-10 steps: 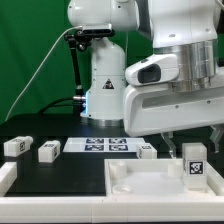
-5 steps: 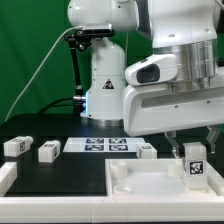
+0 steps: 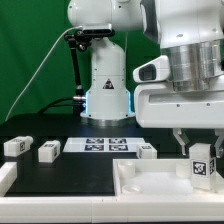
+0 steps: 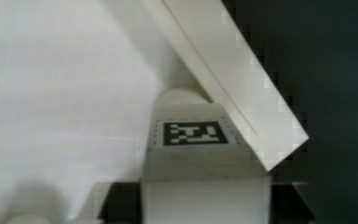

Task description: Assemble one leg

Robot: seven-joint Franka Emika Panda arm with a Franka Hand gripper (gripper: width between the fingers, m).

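My gripper (image 3: 203, 152) is shut on a leg (image 3: 204, 164), a small white block with a black-and-white tag, and holds it upright over the right part of the large white tray-like piece (image 3: 150, 180). In the wrist view the leg (image 4: 197, 140) sits between my dark fingers (image 4: 126, 200), close to the tray's raised rim (image 4: 247, 85). Other legs lie on the black table: two at the exterior view's left (image 3: 14, 146) (image 3: 47, 152) and one near the tray (image 3: 148, 151).
The marker board (image 3: 100, 146) lies flat behind the tray. The robot base (image 3: 105, 80) stands at the back. A white rim piece (image 3: 6, 178) borders the table at the exterior view's left.
My gripper with the leg has moved toward the exterior view's right over the tray. The tray has also moved slightly to the right; the other legs have not moved.
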